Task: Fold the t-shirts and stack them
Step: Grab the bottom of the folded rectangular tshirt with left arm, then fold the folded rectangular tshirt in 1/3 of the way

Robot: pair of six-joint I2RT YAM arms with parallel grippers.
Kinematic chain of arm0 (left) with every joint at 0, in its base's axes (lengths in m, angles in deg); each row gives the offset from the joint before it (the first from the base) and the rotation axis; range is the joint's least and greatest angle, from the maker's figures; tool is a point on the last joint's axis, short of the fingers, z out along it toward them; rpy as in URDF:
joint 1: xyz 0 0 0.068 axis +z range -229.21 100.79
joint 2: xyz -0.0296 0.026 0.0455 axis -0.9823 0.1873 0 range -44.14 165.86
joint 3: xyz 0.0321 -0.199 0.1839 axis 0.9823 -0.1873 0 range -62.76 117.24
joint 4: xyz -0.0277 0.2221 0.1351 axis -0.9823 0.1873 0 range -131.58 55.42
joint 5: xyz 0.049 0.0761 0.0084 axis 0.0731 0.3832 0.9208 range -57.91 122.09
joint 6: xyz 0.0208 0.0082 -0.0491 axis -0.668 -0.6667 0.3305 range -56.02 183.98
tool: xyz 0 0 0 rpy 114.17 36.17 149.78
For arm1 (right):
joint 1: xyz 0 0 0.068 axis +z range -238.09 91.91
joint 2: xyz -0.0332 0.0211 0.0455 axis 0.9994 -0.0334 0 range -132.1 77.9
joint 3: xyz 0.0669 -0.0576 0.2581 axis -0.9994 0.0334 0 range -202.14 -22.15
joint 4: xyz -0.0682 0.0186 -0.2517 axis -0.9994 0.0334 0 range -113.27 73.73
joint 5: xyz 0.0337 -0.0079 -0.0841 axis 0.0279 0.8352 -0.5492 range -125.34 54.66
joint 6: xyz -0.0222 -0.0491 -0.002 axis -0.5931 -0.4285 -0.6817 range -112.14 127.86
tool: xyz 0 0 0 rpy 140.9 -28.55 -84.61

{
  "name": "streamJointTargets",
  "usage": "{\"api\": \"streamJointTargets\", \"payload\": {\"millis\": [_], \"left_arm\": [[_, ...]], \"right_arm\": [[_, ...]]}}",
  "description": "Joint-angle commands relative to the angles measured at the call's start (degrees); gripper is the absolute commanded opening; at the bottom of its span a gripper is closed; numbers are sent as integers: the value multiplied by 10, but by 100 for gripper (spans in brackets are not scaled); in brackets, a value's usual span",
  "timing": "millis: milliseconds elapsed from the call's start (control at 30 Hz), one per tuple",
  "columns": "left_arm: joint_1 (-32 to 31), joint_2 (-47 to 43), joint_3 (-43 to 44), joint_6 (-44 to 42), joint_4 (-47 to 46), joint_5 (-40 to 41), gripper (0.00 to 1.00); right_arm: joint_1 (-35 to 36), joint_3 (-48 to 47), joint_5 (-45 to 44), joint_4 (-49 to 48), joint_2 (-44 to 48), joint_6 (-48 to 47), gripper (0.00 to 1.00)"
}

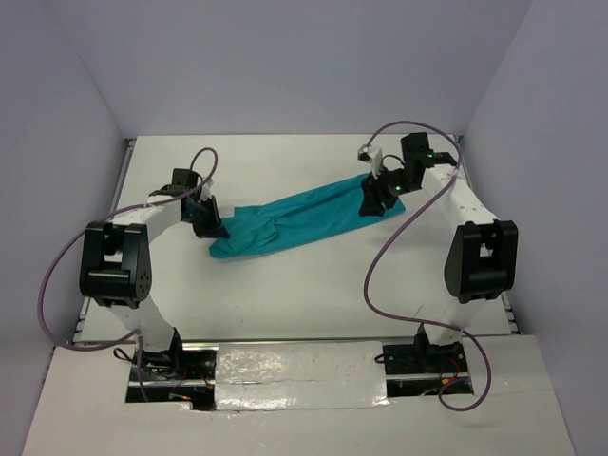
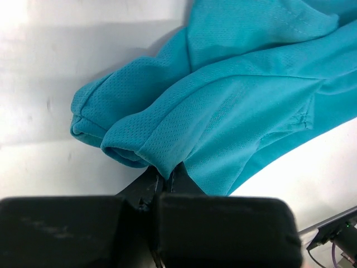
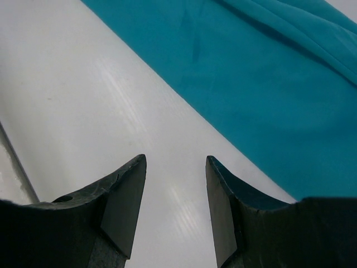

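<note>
Teal t-shirt (image 1: 299,220) is seen from above, folded into a long, rumpled band on the white table (image 1: 285,304) and slanting from near the left arm up toward the right arm. The left gripper (image 1: 211,228) is set at the band's lower left end, the right gripper (image 1: 373,204) at its upper right end. A lengthwise fold is already made, and no stack is begun.

From the left wrist, the left gripper (image 2: 166,177) is shown pressed together on a rolled edge of the mesh cloth, with a small ridge of fabric pinched between its tips. More layers are heaped just beyond it on the table.

From the right wrist, the right gripper (image 3: 175,167) is shown spread and empty above bare table, the shirt's edge just beside its right finger (no cloth lies between the jaws).

The step in hand is judged to be folding the band's left end in toward its middle. For that to be done well, the left end should be carried inward over the band by the left gripper. Several layers may be caught in the left pinch, so the cloth should be lifted gently and checked for a twist before it is laid over.
</note>
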Motion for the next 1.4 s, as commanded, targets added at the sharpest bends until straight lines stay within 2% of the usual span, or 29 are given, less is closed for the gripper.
{"api": "streamJointTargets", "payload": {"millis": [0,33,167,333,467,700,1133,1367], "left_arm": [[-3,-43,-46,17,-5,-6,0],[-3,-51,-54,21,-7,-4,0],[-3,-94,-68,42,-2,18,0],[-3,-118,-28,59,10,15,0],[-15,-119,23,73,11,0,0],[-74,-38,126,101,15,-36,0],[-183,179,384,129,84,-16,0],[-210,240,446,133,110,-19,0]], "right_arm": [[62,-6,8,-21,16,18,54],[94,-12,7,-29,7,29,54],[146,-64,24,-57,-25,104,54],[160,-74,31,-93,-42,154,54],[159,-65,15,-97,-31,149,54],[139,-37,10,-113,9,157,55],[90,11,21,-128,53,168,55],[73,23,28,-131,60,171,55]]}}
